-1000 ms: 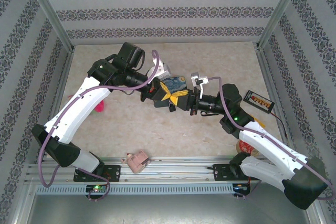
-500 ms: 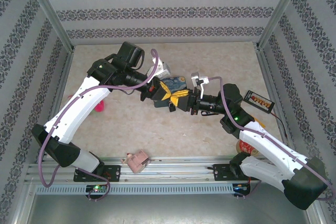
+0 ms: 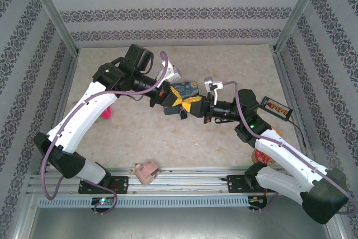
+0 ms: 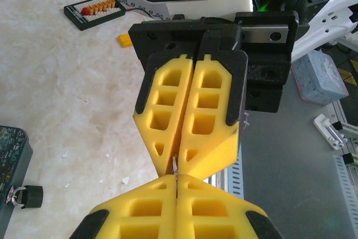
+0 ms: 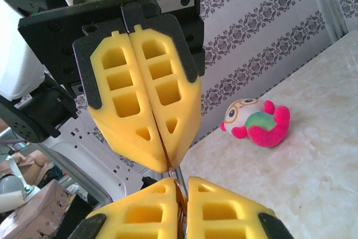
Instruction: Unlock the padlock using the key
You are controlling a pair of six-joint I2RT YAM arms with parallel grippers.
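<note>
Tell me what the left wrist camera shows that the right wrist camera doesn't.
Left wrist: the padlock on the table beside the blue tin, plus a black tray of orange pieces. Right wrist: a pink plush toy on the table. Both: the left gripper and right gripper, shut, meeting tip to tip.

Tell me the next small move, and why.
Probably open the left gripper a little, leaving the key to the right gripper. Both are shut tip to tip on one thin sliver, which looks like the key. The padlock lies untouched on the table beside the tin, so one arm must come free.
</note>
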